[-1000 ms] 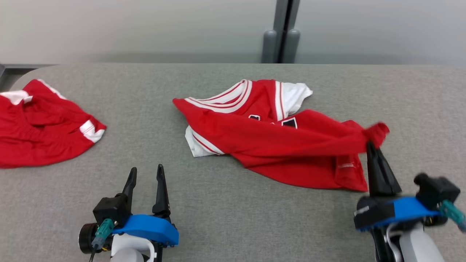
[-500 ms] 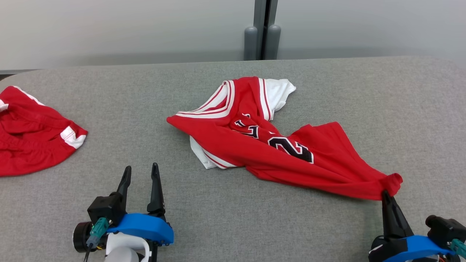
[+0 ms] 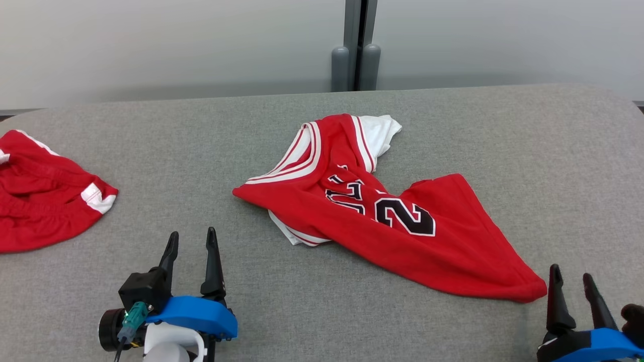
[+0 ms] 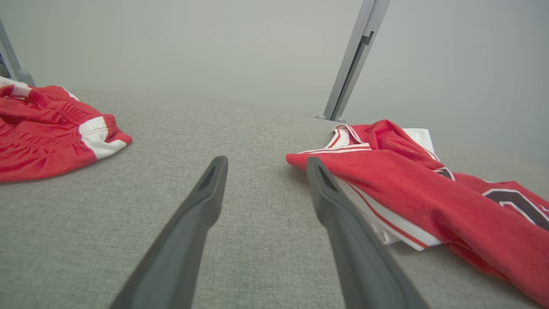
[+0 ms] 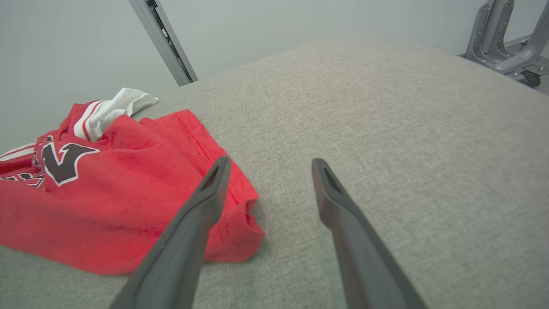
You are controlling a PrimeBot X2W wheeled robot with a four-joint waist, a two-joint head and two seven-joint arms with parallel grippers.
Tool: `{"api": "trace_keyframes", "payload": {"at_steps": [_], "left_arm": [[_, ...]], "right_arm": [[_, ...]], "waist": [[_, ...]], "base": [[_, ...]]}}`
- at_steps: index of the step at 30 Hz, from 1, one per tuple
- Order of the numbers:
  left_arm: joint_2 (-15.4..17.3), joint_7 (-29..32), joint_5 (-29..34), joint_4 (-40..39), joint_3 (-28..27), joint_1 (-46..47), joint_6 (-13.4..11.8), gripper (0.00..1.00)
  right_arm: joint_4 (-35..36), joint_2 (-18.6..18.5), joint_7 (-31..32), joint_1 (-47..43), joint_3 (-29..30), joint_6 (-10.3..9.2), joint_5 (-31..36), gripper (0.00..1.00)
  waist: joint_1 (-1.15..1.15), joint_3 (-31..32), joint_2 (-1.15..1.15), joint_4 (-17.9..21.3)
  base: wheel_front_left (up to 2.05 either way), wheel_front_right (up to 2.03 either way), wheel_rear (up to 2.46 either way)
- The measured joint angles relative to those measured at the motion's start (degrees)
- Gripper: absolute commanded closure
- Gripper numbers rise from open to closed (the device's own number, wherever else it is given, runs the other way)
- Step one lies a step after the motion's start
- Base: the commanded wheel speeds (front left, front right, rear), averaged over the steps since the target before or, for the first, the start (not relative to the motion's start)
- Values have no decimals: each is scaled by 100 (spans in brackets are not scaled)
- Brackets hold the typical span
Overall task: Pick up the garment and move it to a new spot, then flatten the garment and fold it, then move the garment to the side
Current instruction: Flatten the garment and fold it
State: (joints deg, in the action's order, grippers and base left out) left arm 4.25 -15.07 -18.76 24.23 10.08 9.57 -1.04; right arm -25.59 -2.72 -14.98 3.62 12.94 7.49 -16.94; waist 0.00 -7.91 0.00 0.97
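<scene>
- We see the red jersey [image 3: 382, 221] lying crumpled on the grey fabric surface [image 3: 302, 311], roughly midway between its left and right edges; black numerals edged in white face up; the white-striped trim and a white panel point toward the far edge.
- One red corner of the jersey trails toward the near right corner of the surface and ends just beside our right gripper [image 3: 571, 271].
- The right gripper sits at that near right corner; its two dark fingers stand spread with bare surface between them, so it grasps nothing; in the right wrist view one finger crosses in front of the jersey's corner, and we cannot tell whether it touches the cloth.
- Our left gripper [image 3: 192, 232] sits by the near edge, left of the middle; its fingers are also parted and empty; it is near the jersey's left fold but apart from it.
- A second red garment [image 3: 40, 201] with white trim lies bunched at the left edge, well apart from the jersey.
</scene>
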Motion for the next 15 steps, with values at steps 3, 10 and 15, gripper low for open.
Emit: {"api": "trace_keyframes", "payload": {"at_steps": [3,10,15], "left_arm": [[0,0,0,13,14,0,1,0],[-22,19,11,199,188,51,63,0],[-23,247,137,573,483,282,222,0]], "right_arm": [[343,-1,-4,3,112,0,105,0],[1010,-3,-5,65,37,0,276,0],[1260,0,-7,97,-221,0,281,0]], "waist": [[0,66,0,39],[0,190,0,60],[0,151,0,52]], "base": [[0,0,0],[0,0,0],[0,0,0]]}}
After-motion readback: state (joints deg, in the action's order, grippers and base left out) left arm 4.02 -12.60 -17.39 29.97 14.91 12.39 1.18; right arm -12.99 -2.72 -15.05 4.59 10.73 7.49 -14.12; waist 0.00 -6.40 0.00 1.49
